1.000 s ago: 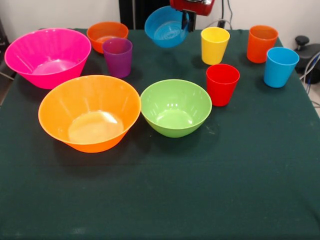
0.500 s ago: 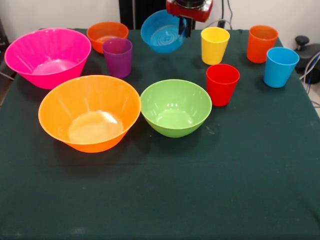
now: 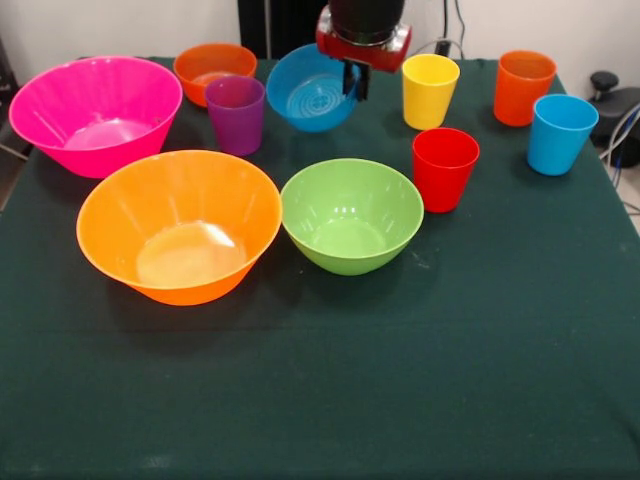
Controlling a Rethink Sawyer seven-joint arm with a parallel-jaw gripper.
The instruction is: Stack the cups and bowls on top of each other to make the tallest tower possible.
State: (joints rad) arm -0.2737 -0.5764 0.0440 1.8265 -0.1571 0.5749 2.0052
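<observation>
One small blue bowl hangs tilted off table, just right of purple cup. Gripper pinches bowl's right rim, jaws closed on it. Green bowl sits below and directly in front of gripper.

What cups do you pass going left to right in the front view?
purple cup → yellow cup → red cup → orange cup → light blue cup
</observation>
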